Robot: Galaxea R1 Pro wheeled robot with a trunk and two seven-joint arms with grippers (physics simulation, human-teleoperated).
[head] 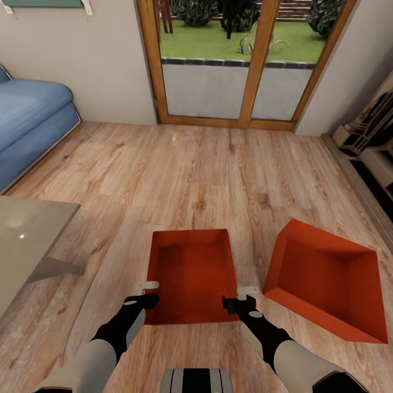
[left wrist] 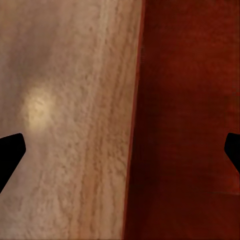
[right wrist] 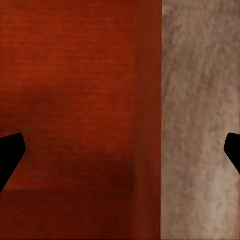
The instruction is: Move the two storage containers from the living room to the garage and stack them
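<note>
In the head view, the near bin [head: 190,275] sits on the wood-plank floor [head: 218,169] between the two tools: left tool [head: 146,292] at its left wall, right tool [head: 240,297] at its right wall. The second bin [head: 327,278] lies tilted beyond the right tool. Each wrist view adds that the fingers [left wrist: 11,152] [right wrist: 11,152] stand spread wide, released, straddling a bin wall. Ahead are glass doors [head: 240,60] and a blue sofa [head: 30,125]; a grey worktop [head: 24,234] stands left.
</note>
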